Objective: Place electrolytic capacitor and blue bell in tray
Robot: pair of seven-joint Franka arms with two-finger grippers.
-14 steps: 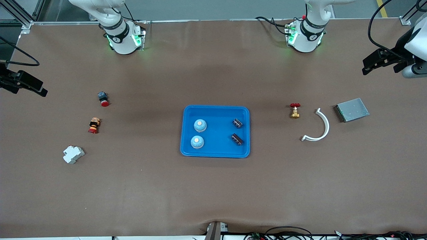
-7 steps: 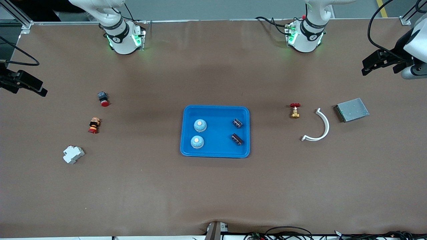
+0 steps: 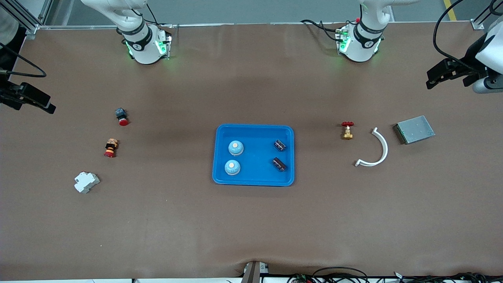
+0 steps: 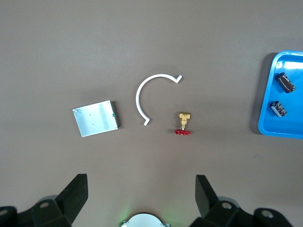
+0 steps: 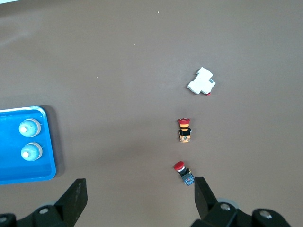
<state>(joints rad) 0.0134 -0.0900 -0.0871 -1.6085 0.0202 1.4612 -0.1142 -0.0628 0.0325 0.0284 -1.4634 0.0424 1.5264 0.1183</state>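
The bright-blue tray (image 3: 257,131) lies at the middle of the table. Two blue bells (image 3: 235,147) (image 3: 232,167) stand in it toward the right arm's end. Two dark electrolytic capacitors (image 3: 279,145) (image 3: 279,164) lie in it toward the left arm's end. The left wrist view shows the tray's edge (image 4: 265,127) with both capacitors (image 4: 285,82). The right wrist view shows the tray (image 5: 47,142) and both bells (image 5: 28,127). My left gripper (image 4: 141,184) hangs open and empty high over the left arm's end of the table. My right gripper (image 5: 139,187) hangs open and empty over the right arm's end.
A red-handled brass valve (image 3: 347,130), a white curved strip (image 3: 377,151) and a flat grey metal box (image 3: 415,129) lie toward the left arm's end. Two red-capped push buttons (image 3: 122,116) (image 3: 111,147) and a white breaker (image 3: 86,182) lie toward the right arm's end.
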